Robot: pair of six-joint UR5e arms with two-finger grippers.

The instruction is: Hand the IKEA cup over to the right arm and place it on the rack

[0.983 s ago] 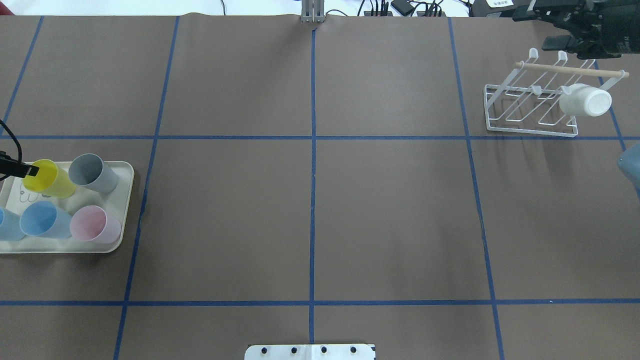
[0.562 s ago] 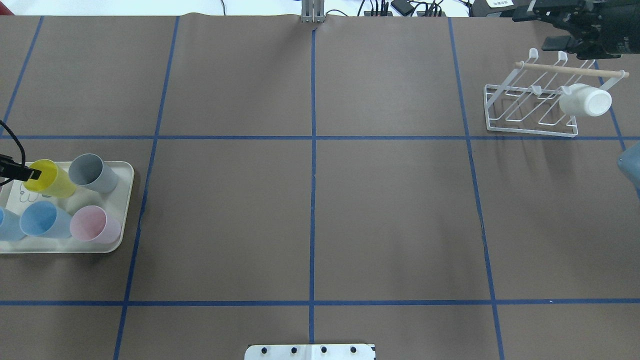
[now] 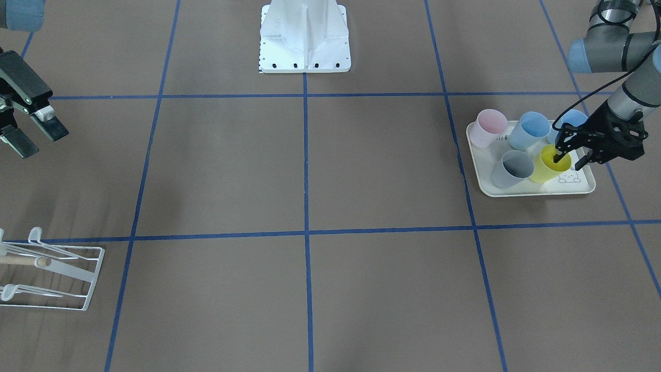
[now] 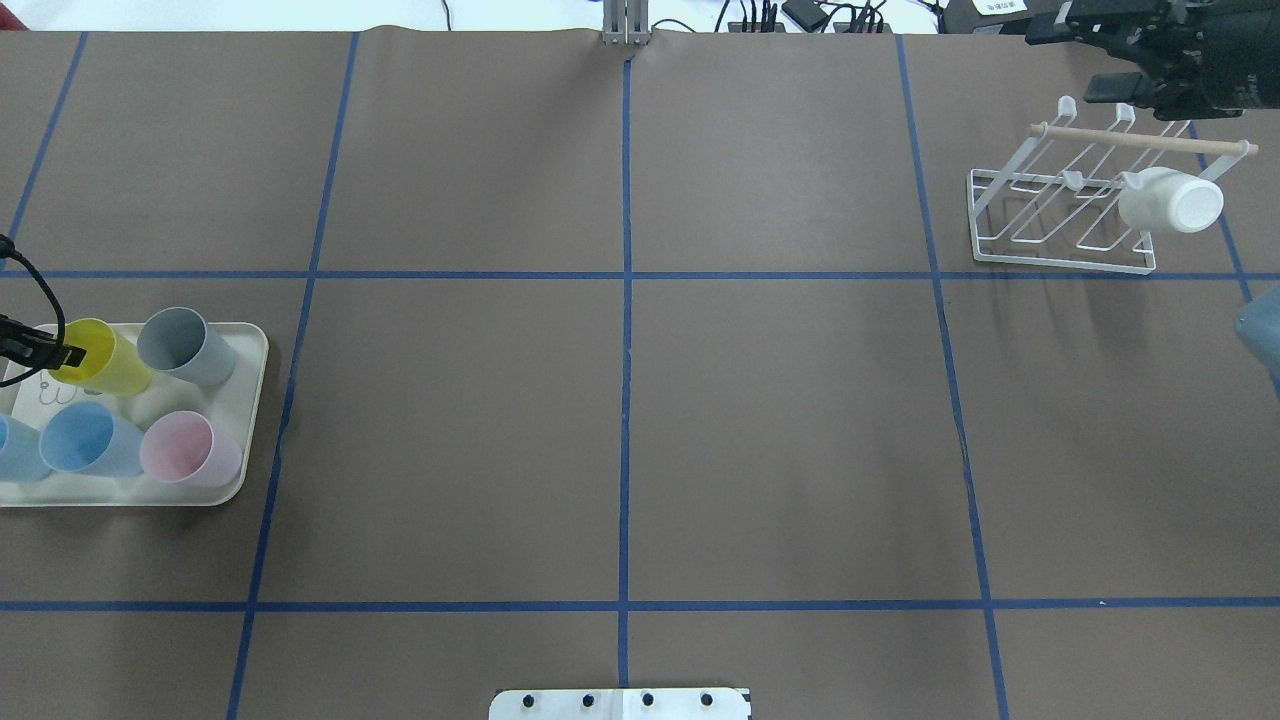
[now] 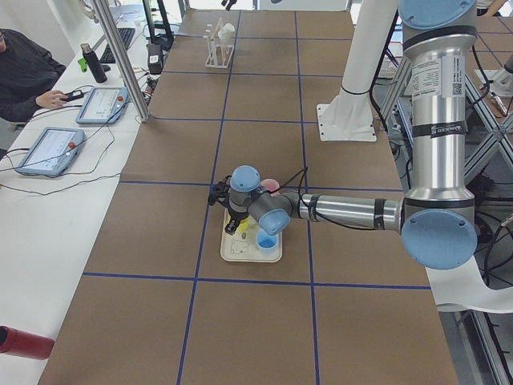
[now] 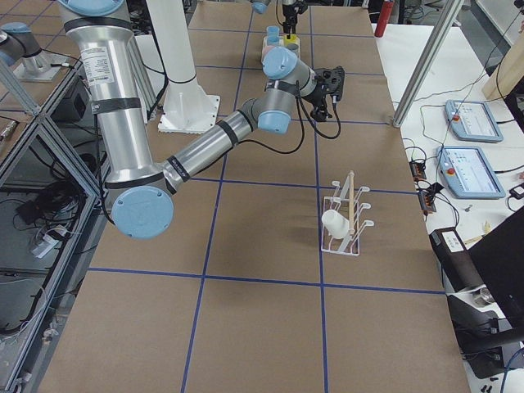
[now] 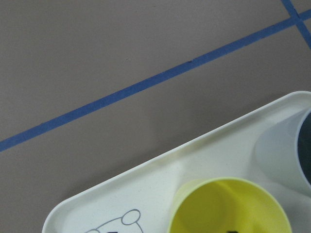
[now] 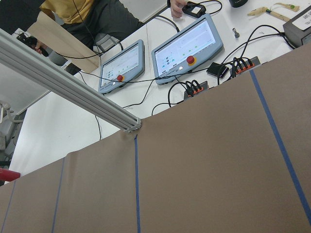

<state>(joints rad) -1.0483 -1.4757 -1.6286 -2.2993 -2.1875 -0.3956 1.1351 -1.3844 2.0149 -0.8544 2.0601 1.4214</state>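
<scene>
Picking: left gripper [image 3: 569,159] is down on the yellow cup [image 4: 105,362]. One finger is inside the mouth and the other is outside the wall. Jaws are spread and, as far as I can judge, not yet clamped.
Grip choice: a pinch on the rim wall from above makes sense. The grey cup [image 4: 185,345] sits just beside the yellow one, so there's no room to straddle the body. It also leaves the body free for the other arm at handover.
Tray [image 4: 255,400]: at the table's left end, with cups upright, mouths up. Yellow and grey are in the far row, blue cups [image 4: 88,438] and pink cup [image 4: 190,450] in the near row.
Mid table: likely the handover zone, since both arms can reach it.
Rack [image 4: 1060,215]: far right, dowel [image 4: 1140,139] across the top. White mug [image 4: 1172,202] is already hung on the rightmost prong, tipped on its side. The prongs to its left look free.
Right gripper [image 3: 36,138]: hangs in the air near the rack, jaws spread, holding nothing. It looks parked to receive.
Risk: a thin-wall pinch could tilt the cup on lift or nudge the grey neighbour.
</scene>
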